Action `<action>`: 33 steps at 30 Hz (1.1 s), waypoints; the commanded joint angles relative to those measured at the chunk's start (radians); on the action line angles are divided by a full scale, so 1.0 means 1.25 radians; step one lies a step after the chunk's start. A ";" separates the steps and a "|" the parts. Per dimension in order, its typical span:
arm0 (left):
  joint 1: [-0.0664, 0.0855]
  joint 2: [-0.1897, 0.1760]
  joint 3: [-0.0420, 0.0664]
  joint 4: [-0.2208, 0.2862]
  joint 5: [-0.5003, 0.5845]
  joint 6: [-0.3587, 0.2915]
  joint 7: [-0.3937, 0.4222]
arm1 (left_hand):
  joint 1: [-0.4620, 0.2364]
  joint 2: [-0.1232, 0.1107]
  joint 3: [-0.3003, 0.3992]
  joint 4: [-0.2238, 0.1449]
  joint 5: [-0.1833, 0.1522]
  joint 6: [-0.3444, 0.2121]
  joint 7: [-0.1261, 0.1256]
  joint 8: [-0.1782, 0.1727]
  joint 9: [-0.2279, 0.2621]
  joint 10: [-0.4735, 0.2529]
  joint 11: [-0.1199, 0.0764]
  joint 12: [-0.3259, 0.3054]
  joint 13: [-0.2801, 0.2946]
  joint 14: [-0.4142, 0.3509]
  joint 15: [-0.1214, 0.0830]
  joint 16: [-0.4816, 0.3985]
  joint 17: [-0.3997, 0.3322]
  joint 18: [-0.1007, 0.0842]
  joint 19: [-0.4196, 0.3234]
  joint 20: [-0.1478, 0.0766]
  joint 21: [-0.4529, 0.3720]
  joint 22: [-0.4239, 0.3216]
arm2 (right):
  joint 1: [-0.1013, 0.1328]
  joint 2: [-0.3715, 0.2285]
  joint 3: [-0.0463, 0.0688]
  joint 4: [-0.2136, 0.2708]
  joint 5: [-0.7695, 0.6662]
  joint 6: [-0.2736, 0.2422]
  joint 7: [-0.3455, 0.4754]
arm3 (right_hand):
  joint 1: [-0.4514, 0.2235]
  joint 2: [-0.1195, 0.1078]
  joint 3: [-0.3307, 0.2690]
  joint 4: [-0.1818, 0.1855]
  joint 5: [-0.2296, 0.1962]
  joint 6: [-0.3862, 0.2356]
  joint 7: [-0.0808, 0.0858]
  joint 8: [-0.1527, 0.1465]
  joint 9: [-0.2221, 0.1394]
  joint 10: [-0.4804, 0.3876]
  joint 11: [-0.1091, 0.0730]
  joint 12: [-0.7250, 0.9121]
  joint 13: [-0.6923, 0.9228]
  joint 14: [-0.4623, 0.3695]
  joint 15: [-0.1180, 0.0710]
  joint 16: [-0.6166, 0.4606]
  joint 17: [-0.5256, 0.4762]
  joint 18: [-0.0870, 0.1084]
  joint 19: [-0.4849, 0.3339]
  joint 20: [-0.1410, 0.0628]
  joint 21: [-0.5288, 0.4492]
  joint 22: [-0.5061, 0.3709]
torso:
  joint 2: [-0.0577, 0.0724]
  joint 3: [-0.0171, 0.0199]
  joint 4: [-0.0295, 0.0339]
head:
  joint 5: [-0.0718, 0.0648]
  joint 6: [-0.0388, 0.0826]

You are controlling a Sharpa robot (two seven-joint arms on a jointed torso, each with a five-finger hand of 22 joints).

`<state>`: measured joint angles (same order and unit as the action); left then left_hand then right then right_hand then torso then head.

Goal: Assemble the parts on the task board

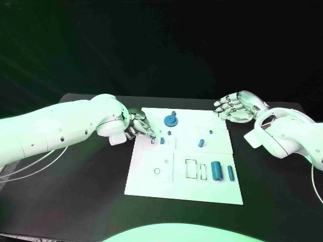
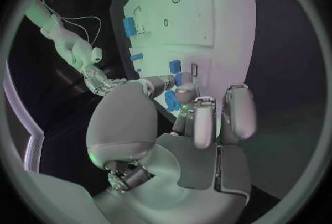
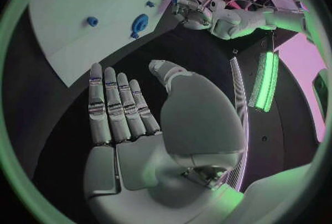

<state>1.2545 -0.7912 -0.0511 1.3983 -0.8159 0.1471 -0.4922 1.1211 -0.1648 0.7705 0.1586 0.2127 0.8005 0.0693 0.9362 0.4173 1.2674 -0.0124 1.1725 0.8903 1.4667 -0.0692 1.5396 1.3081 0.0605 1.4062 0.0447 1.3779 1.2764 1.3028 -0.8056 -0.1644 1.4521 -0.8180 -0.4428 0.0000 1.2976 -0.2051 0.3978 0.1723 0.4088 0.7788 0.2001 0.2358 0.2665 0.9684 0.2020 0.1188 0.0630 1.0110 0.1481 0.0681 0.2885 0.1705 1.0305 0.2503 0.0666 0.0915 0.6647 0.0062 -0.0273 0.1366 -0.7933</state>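
One white task board [image 1: 151, 176] lies in the middle of the black counter [image 1: 74, 201]. On it I count about seven blue parts. One round gear [image 1: 171, 120] sits near the board's far edge, at 12 o'clock. One small peg [image 1: 202, 142] stands close to the middle. One fat cylinder [image 1: 217, 170] and one thin bar [image 1: 231, 173] lie side by side at about 4 o'clock. A few tiny blue bits [image 1: 163, 141] sit at about 10 o'clock, by the left hand.

There are two hands. The left hand [image 1: 137, 126] is at the board's left edge, with its fingers [image 2: 181, 91] curled down by the tiny blue bits. It most likely holds one. The right hand [image 1: 236, 107] is off the board at 1 o'clock. Its fingers [image 3: 116, 105] are straight and flat, and it holds nothing.

The left wrist view shows the curled fingers up close, right beside small blue bits. The right wrist view shows the flat palm over the dark counter, and the gear seen from the far side.
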 commanded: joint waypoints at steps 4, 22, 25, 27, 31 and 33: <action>0.025 0.010 0.001 -0.037 0.076 0.122 0.016 | 0.003 0.006 0.130 -0.134 0.004 0.004 -0.003 0.002 0.003 0.009 0.001 0.008 0.011 0.072 0.003 0.004 0.171 0.006 0.006 0.000 0.008 0.006 | -0.001 0.002 0.000 -0.001 -0.003 0.012 0.009 | 0.000 0.006 0.002 -0.005 0.004 0.006 0.051 -0.003 -0.001 0.005 0.000 -0.004 0.000 0.005 0.002 -0.002 -0.002 0.010 0.006 0.001 0.001 -0.002 | 0.001 -0.0007 0.0003 | 0.000 0.000; 0.066 0.134 -0.017 -0.211 0.003 0.363 0.000 | -0.010 0.000 0.121 -0.157 0.071 0.030 -0.006 -0.023 0.015 0.028 -0.001 0.024 0.038 0.077 0.002 0.013 0.188 0.002 0.013 0.000 0.021 0.027 | -0.001 0.005 0.000 -0.003 -0.002 0.010 0.010 | 0.000 0.006 0.002 -0.005 0.004 0.006 0.051 -0.003 -0.001 0.005 0.000 -0.004 0.000 0.005 0.002 -0.002 -0.002 0.010 0.006 0.001 0.001 -0.002 | 0.000 -0.0003 0.0002 | 0.005 -0.005; 0.068 0.147 -0.021 -0.220 -0.039 0.359 0.002 | -0.011 0.000 0.116 -0.160 0.086 0.034 -0.007 -0.027 0.018 0.033 -0.001 0.028 0.045 0.078 0.001 0.015 0.191 0.001 0.015 -0.001 0.024 0.031 | -0.001 0.005 0.000 -0.003 -0.002 0.010 0.011 | 0.000 0.006 0.002 -0.005 0.004 0.006 0.051 -0.003 -0.001 0.005 0.000 -0.004 0.000 0.005 0.002 -0.002 -0.002 0.010 0.006 0.001 0.001 -0.002 | 0.001 -0.0005 0.0004 | 0.004 -0.005; 0.068 0.154 -0.023 -0.224 -0.059 0.362 0.003 | -0.012 0.000 0.114 -0.162 0.101 0.037 -0.007 -0.030 0.021 0.035 -0.002 0.030 0.048 0.078 0.001 0.016 0.193 0.000 0.018 -0.001 0.027 0.035 | -0.001 0.005 0.000 -0.004 -0.002 0.010 0.011 | 0.000 0.005 0.002 -0.005 0.007 0.006 0.051 -0.004 -0.002 0.006 0.000 -0.005 0.000 0.005 0.003 -0.002 -0.003 0.010 0.006 0.001 0.001 -0.003 | 0.001 -0.0008 0.0013 | 0.005 -0.007; 0.069 0.164 -0.027 -0.230 -0.081 0.364 0.005 | -0.013 0.000 0.112 -0.163 0.109 0.040 -0.008 -0.032 0.023 0.038 -0.003 0.033 0.053 0.079 0.000 0.017 0.195 -0.001 0.019 -0.002 0.029 0.037 | -0.001 0.006 0.000 -0.004 -0.002 0.010 0.011 | 0.000 0.005 0.002 -0.005 0.007 0.006 0.051 -0.004 -0.002 0.006 0.000 -0.005 0.000 0.005 0.003 -0.002 -0.003 0.010 0.006 0.001 0.001 -0.003 | 0.000 -0.0010 0.0007 | 0.006 -0.007; 0.069 0.168 -0.028 -0.232 -0.091 0.363 0.006 | -0.013 0.000 0.111 -0.164 0.111 0.040 -0.008 -0.033 0.024 0.038 -0.003 0.033 0.054 0.079 0.000 0.017 0.195 -0.001 0.020 -0.002 0.030 0.039 | -0.001 0.006 0.000 -0.004 -0.002 0.010 0.011 | 0.000 0.005 0.002 -0.005 0.007 0.006 0.051 -0.004 -0.002 0.006 0.000 -0.005 0.000 0.005 0.003 -0.002 -0.003 0.010 0.006 0.001 0.001 -0.003 | 0.001 -0.0014 0.0004 | 0.006 -0.008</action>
<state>1.3376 -0.5855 -0.0859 1.1101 -0.8701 0.5679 -0.4938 1.1123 -0.1658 0.7406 0.1288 0.3462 0.8251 0.0784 0.9012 0.4457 1.3086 -0.0143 1.2080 0.9564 1.4668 -0.0692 1.5555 1.3078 0.0606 1.4241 0.0409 1.4085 1.3081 1.3015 -0.7991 -0.1644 1.4468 -0.8179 -0.4414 0.0005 1.2976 -0.2051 0.4006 0.1695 0.4144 0.7788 0.2001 0.2358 0.2656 0.9683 0.2019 0.1189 0.0630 1.0110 0.1481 0.0682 0.2854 0.1705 1.0305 0.2503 0.0666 0.0883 0.6655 0.0055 -0.0265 0.1437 -0.8026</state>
